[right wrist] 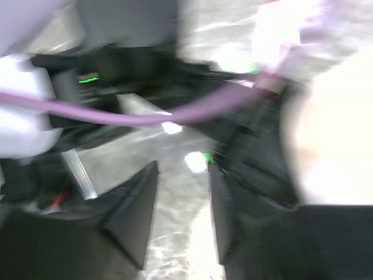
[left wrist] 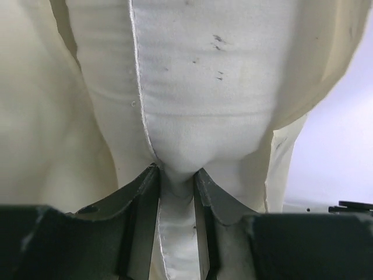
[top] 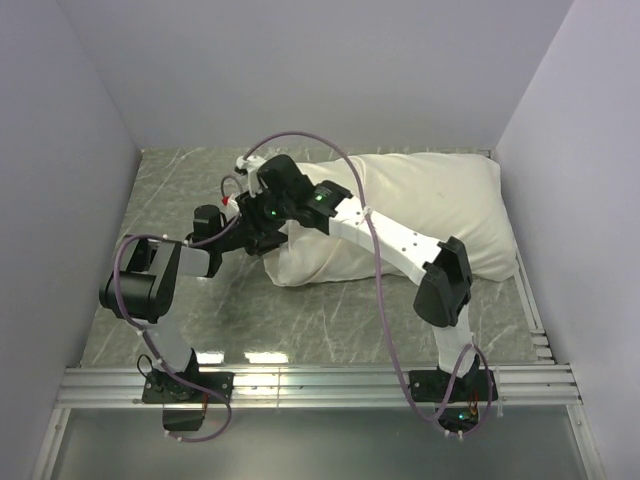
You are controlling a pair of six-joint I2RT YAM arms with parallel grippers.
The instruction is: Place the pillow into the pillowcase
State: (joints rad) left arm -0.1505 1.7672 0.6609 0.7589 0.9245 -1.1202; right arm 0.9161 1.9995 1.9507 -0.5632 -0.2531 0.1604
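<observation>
Progress: pillow [left wrist: 192, 87] looks mostly inside pillowcase [top: 440, 200], far right of table [top: 300, 320]; one end exposed | left pincer [left wrist: 176, 172] pinching that pillow end | right pincer [right wrist: 183, 169] spread, empty | remaining: tuck end in

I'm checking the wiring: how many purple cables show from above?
2. One purple cable loops around the left arm down to its base; the second purple cable arcs over the right arm and the pillowcase to that base. Stretches may be hidden.
</observation>
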